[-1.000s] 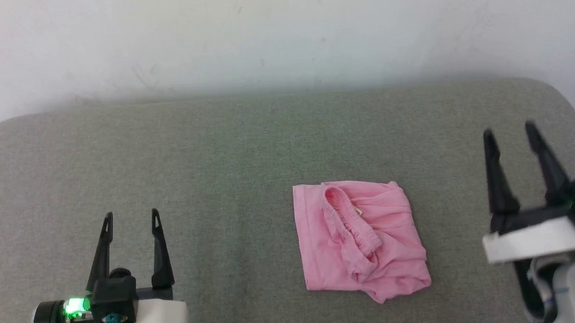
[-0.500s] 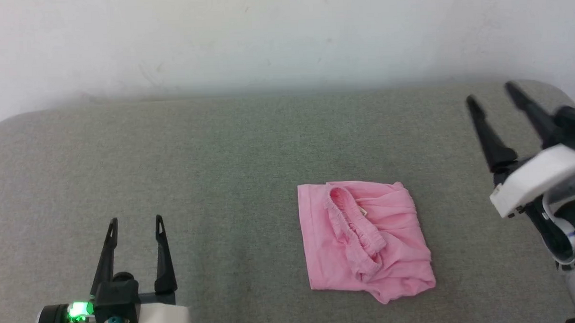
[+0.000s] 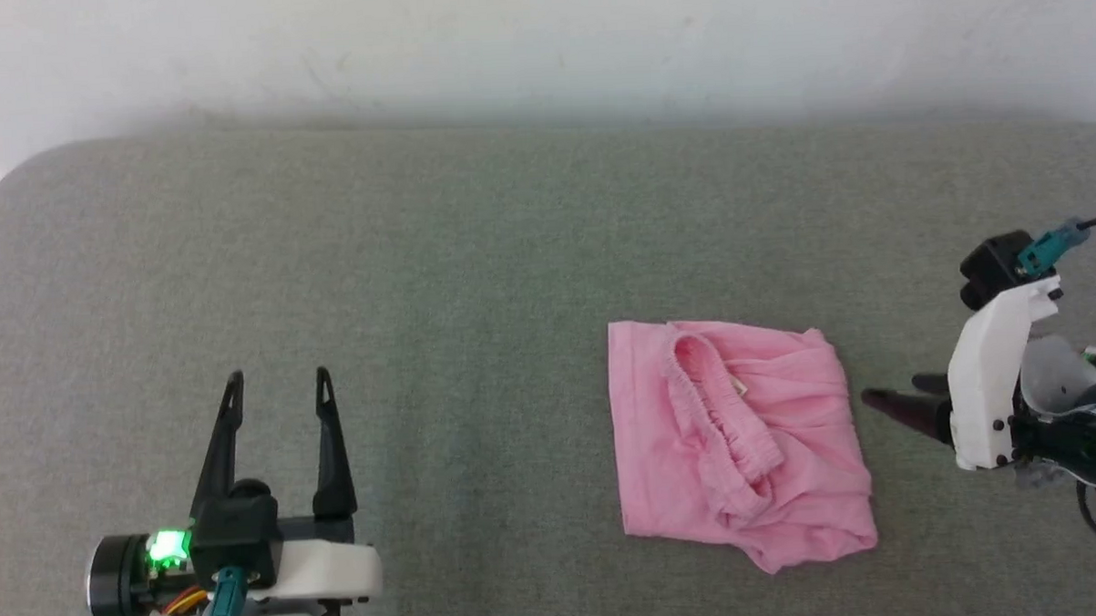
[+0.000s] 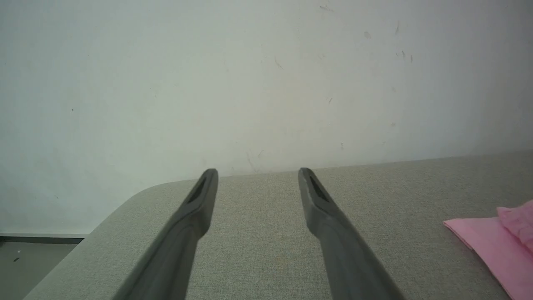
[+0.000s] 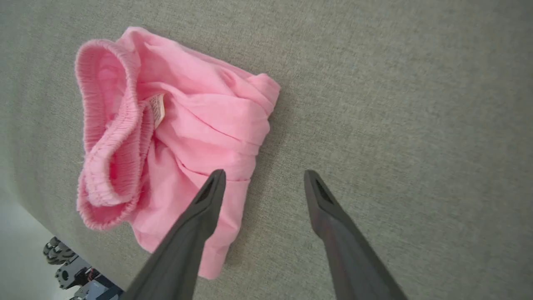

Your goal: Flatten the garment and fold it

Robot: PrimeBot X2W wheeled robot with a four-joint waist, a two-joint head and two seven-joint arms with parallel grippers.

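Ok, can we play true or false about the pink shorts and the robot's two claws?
1. The pink shorts lie bunched up on the grey cushion. True.
2. The left claw is squeezing the shorts. False: it is open, over bare cushion, away from them.
3. The right claw is open and points at the edge of the shorts. True.
4. The shorts are neatly folded. False: the cloth is wrinkled and the waistband is scrunched up.
5. A little white label shows beside the waistband. True.
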